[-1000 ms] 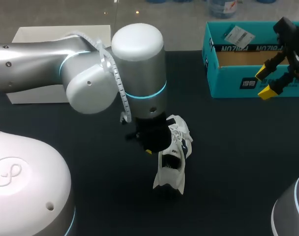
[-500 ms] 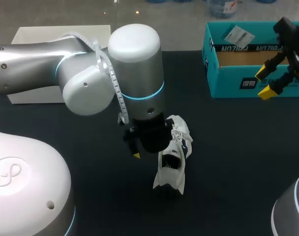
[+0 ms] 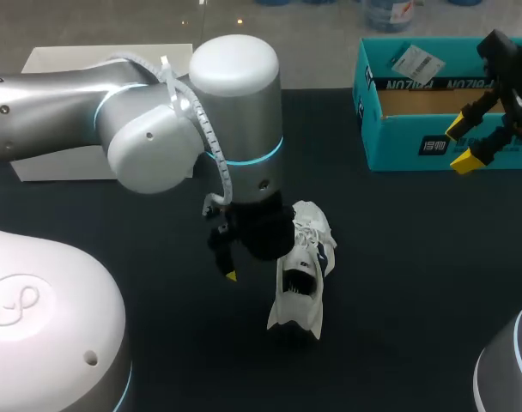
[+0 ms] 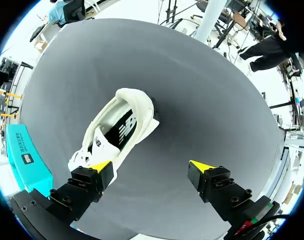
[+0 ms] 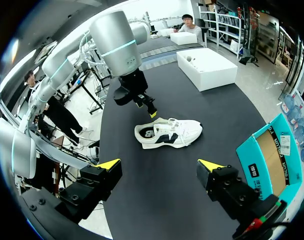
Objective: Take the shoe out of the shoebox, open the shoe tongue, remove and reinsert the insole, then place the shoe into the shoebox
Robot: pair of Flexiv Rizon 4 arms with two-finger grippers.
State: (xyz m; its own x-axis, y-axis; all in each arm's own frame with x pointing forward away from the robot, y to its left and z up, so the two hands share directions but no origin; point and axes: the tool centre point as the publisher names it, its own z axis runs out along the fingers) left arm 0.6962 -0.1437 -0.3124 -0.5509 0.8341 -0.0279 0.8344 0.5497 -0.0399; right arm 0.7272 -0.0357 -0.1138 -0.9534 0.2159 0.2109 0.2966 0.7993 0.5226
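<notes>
The shoe (image 3: 302,275) lies on the counter (image 3: 398,257) near its middle, outside the shoebox (image 3: 398,142) at the far right corner. The left fingers (image 4: 151,169) hang spread wide and empty just beside the shoe. The right fingers (image 5: 158,165), also wide apart and empty, hover by the shoebox's near wall.

A dark, matte bench (image 3: 398,257) takes up nearly the whole head view. At about ten o'clock, against its far edge, sits a low, rectangular white box (image 3: 63,167) with plain walls, partly hidden from this camera. In the right wrist view the same box stands at the far corner of the bench. Its top looks open, and a small pale item (image 5: 190,59) lies inside, too small to make out.
</notes>
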